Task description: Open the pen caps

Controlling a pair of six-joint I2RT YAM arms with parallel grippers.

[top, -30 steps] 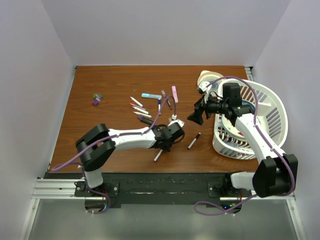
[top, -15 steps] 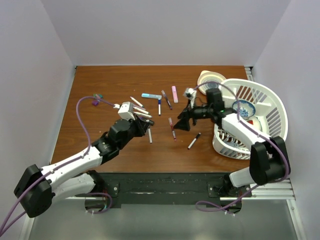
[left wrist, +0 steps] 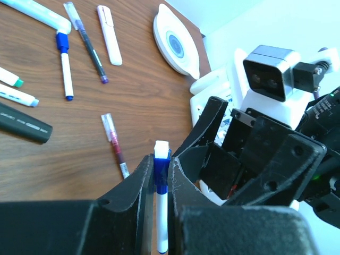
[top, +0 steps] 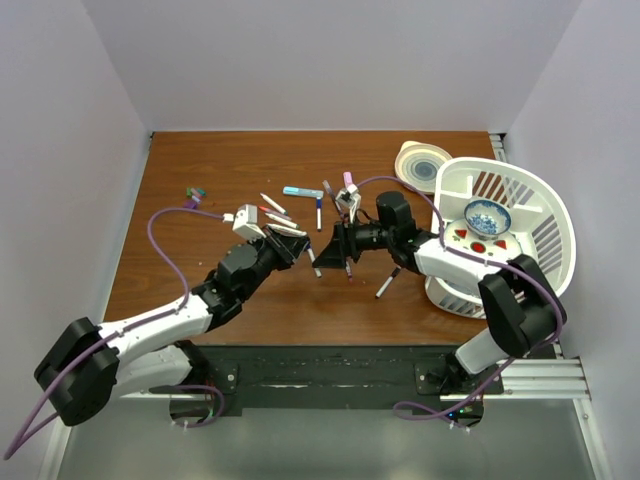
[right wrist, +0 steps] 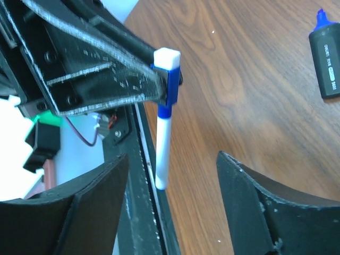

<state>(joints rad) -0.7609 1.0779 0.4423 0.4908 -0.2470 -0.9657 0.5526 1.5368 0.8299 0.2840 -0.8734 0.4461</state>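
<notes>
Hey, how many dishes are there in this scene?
3. A plate lies on the table left of the white basket; a blue-patterned bowl sits inside the basket; a white dish with red marks sits beside that bowl. The basket may hide more.

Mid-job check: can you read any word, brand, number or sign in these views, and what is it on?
No text is legible.
Black marker: pale print along the barrel, too blurred to read.
Dark blue-tipped marker: white label with print, too small to read.
Blue-and-white pen: no lettering shows.
</notes>
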